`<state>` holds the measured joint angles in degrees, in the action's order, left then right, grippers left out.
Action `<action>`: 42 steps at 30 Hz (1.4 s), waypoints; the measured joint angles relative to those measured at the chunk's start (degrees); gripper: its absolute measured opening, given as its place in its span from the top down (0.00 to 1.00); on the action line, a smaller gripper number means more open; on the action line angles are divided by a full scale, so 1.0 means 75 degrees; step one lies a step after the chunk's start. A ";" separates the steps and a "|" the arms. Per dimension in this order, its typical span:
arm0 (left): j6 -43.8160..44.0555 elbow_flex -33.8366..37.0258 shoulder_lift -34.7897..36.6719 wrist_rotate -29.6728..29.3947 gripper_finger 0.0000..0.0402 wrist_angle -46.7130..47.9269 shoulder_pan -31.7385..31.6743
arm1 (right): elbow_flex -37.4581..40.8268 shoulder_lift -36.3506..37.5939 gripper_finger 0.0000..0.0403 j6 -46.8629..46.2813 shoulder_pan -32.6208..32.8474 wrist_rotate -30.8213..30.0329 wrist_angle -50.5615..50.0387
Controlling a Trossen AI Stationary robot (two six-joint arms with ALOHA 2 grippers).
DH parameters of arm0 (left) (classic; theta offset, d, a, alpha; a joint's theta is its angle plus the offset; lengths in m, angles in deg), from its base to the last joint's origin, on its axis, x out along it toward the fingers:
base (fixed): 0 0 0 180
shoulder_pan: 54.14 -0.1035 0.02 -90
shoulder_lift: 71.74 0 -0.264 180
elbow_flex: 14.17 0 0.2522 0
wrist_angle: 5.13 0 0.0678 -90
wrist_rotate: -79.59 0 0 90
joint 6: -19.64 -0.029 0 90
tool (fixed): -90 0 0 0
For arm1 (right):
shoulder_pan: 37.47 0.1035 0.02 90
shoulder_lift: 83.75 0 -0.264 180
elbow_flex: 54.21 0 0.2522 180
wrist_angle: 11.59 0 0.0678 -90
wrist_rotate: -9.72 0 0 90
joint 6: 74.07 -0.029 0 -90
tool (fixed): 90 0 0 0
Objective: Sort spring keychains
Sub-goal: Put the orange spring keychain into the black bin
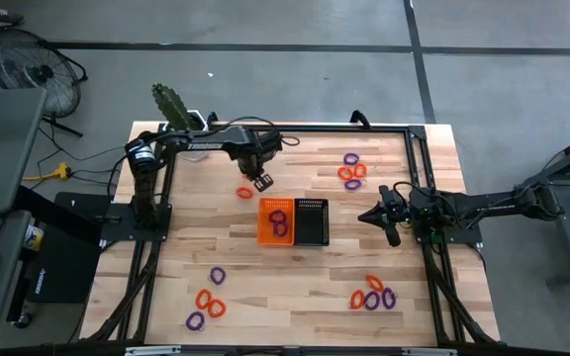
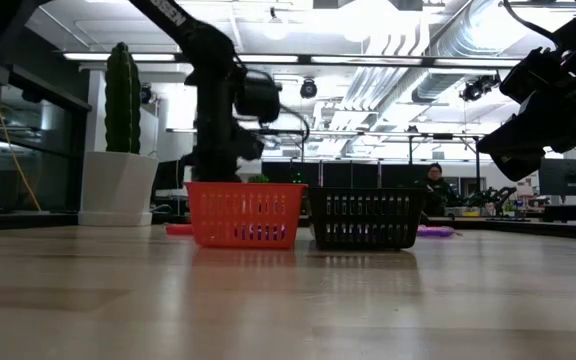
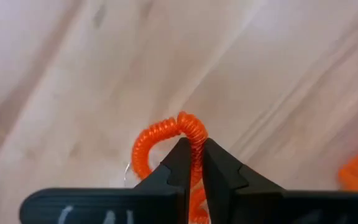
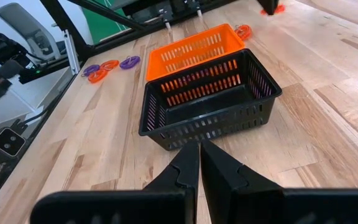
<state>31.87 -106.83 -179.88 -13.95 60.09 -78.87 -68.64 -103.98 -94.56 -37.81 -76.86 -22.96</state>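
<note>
bare wood around bins [image 1: 293, 222] (mid-table)

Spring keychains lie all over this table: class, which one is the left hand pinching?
The lone orange spring keychain beside the orange bin; the left hand is shut on its coil, while the rest lie untouched.

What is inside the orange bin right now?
Purple spring keychains lie in the orange bin, at least two. Its mesh wall hides their exact number in the low view.

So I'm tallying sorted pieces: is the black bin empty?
Empty: the right wrist view shows the black bin with a bare floor and no keychains inside.
</note>
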 joint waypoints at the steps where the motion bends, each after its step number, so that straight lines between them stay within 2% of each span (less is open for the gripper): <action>1: 0.0000 -0.0033 0.0074 -0.0002 0.95 -0.0009 0.0010 | 0.0000 0.0000 0.97 0.0000 0.0001 -0.0002 0.0000; 6: -0.0055 -0.0361 0.0516 0.0002 0.95 0.0051 0.0212 | 0.0000 0.0000 0.97 0.0000 0.0000 -0.0003 -0.0003; 10: -0.0101 -0.0852 0.0519 0.0006 0.95 0.0136 0.0472 | 0.0000 0.0000 0.97 0.0000 0.0001 -0.0003 -0.0003; 15: -0.1152 -0.1437 0.0522 0.0271 0.95 0.0026 0.0934 | 0.0000 0.0000 0.97 0.0000 0.0003 0.0000 -0.0003; 23: -0.2513 -0.1508 0.0511 0.0421 0.95 -0.1115 0.1766 | 0.0000 0.0000 0.97 0.0000 0.0000 -0.0003 -0.0003; 26: -0.2416 -0.1522 0.0248 0.0420 0.95 -0.1458 0.2029 | 0.0000 0.0000 0.97 0.0000 0.0002 0.0000 0.0000; 31: -0.2192 -0.1793 -0.0193 0.0423 0.95 -0.1318 0.2430 | 0.0000 0.0000 0.97 0.0000 0.0003 -0.0003 0.0003; 39: -0.2194 -0.3113 -0.1229 0.0404 0.95 -0.0645 0.2917 | 0.0000 0.0000 0.97 0.0000 0.0001 -0.0001 0.0002; 42: -0.2193 -0.3565 -0.1472 0.0356 0.95 0.0050 0.3035 | 0.0000 0.0000 0.97 0.0000 0.0000 0.0000 0.0000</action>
<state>15.42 -133.57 -190.92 -11.28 60.47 -56.11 -68.64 -103.98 -94.56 -37.81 -76.86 -22.96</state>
